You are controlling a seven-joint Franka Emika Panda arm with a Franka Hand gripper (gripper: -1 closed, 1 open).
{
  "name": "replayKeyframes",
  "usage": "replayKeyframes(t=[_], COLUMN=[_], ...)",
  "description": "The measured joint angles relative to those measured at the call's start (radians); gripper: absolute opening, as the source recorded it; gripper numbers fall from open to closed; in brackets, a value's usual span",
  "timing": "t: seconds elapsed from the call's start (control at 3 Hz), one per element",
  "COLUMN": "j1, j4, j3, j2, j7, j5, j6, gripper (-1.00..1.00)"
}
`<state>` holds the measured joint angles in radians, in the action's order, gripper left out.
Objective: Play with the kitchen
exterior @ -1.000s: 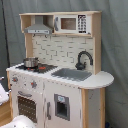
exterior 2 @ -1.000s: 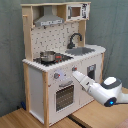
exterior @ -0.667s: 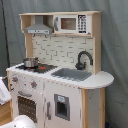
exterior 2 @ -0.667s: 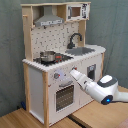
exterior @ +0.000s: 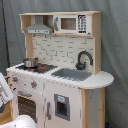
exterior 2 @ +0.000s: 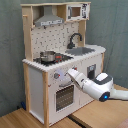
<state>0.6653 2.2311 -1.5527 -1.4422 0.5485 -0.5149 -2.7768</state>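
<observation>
The kitchen [exterior: 60, 95] [exterior 2: 35, 80] is a white and light-wood toy unit with a hood, microwave and tiled or pegboard back. A small metal pot [exterior: 31, 62] [exterior 2: 47, 56] sits on the stovetop. The black faucet [exterior: 84, 59] [exterior 2: 75, 40] stands over the grey sink [exterior: 72, 74] [exterior 2: 82, 50]. In the second exterior view my gripper [exterior 2: 70, 74] reaches in from the second exterior view's right. Its tip is at the knob panel [exterior 2: 56, 76], just above the oven door [exterior 2: 64, 96]. The first exterior view shows only parts of the white arm [exterior: 5, 92] at its left edge.
A wooden floor or table surface [exterior 2: 20, 119] lies under the kitchen. Grey curtain [exterior: 115, 45] hangs behind it. The rounded counter end [exterior: 100, 79] sticks out beside the sink. The white arm's body [exterior 2: 102, 86] fills the space in front of the lower cupboard door.
My gripper has moved a little to the second exterior view's left, along the knob panel. The kitchen and pot have not moved.
</observation>
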Motion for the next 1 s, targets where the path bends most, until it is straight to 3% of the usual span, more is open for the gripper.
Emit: replayKeyframes(t=[0.33,1.0], j1=[0.045,0.162], j4=[-0.032,-0.129], j3=[0.007,0.008], j2=[-0.01,-0.018], j7=[0.048,0.157], j5=[0.0,0.0], j6=[-0.083,-0.19], gripper=[1.0,1.0])
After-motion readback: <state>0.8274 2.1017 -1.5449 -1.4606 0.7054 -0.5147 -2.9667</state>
